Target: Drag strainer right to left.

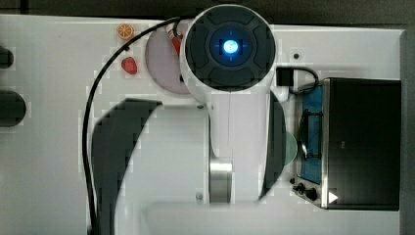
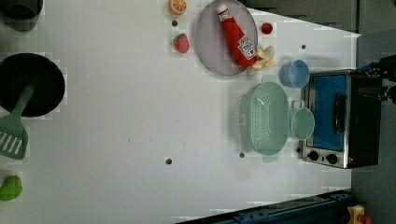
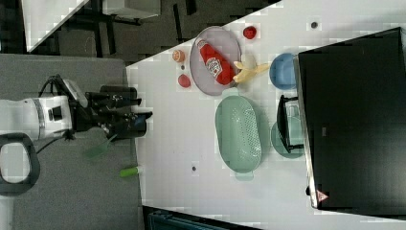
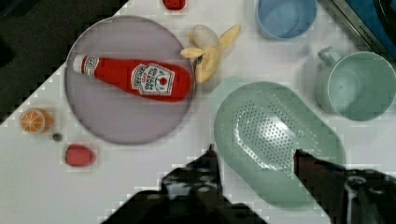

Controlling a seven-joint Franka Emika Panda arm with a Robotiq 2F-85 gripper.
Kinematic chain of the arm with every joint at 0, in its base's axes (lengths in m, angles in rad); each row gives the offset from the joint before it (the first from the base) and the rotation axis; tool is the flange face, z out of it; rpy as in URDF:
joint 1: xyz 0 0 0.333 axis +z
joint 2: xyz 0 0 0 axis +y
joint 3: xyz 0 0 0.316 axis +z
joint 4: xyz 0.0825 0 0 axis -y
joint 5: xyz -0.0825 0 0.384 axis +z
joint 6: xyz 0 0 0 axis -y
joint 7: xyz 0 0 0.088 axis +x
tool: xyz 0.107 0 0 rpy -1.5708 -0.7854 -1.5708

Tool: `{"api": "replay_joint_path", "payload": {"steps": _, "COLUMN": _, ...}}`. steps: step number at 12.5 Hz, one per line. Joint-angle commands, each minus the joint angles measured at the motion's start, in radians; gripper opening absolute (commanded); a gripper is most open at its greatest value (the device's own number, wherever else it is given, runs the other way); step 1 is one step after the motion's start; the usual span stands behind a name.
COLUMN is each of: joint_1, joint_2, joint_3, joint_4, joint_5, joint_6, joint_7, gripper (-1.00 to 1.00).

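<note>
The strainer (image 4: 278,140) is a pale green oval colander with a dotted bottom. It rests on the white table (image 2: 116,93) next to a round green mug (image 2: 302,123), in front of the toaster oven. In the right view the strainer (image 3: 238,133) lies below the grey plate. My gripper (image 4: 256,156) hovers well above the table, open, with nothing between its dark fingers (image 4: 208,163). In the wrist view they frame the strainer's near rim without touching it. In the right view the gripper (image 3: 139,115) appears far off toward the right view's left.
A grey plate (image 2: 215,42) holds a ketchup bottle (image 2: 238,35). Around it lie a banana (image 2: 264,56), a blue bowl (image 2: 294,73), a strawberry (image 2: 181,43) and an orange slice (image 2: 177,6). The toaster oven (image 2: 341,119) stands beyond the mug. A black pan (image 2: 42,79) and green spatula (image 2: 14,130) sit at the left view's left.
</note>
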Motion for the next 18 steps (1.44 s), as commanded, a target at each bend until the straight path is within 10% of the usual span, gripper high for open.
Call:
{"api": "replay_joint_path", "payload": {"steps": 1, "joint_1": -0.025, "joint_2": -0.556, "joint_3": -0.05, "joint_4": -0.304, "joint_5": -0.027, "joint_6": -0.253, "joint_7": 0.123, "gripper": 0.6}}
{"api": "replay_joint_path", "payload": {"steps": 3, "joint_1": -0.024, "joint_2": -0.554, "joint_3": -0.049, "joint_4": -0.315, "joint_5": -0.027, "joint_6": -0.251, "joint_7": 0.123, "gripper": 0.99}}
{"api": "replay_joint_path", "payload": {"steps": 18, "joint_1": -0.02, "joint_2": -0.051, "joint_3": 0.017, "joint_4": -0.701, "joint_5": -0.026, "joint_6": 0.566, "joint_7": 0.618, "gripper": 1.0}}
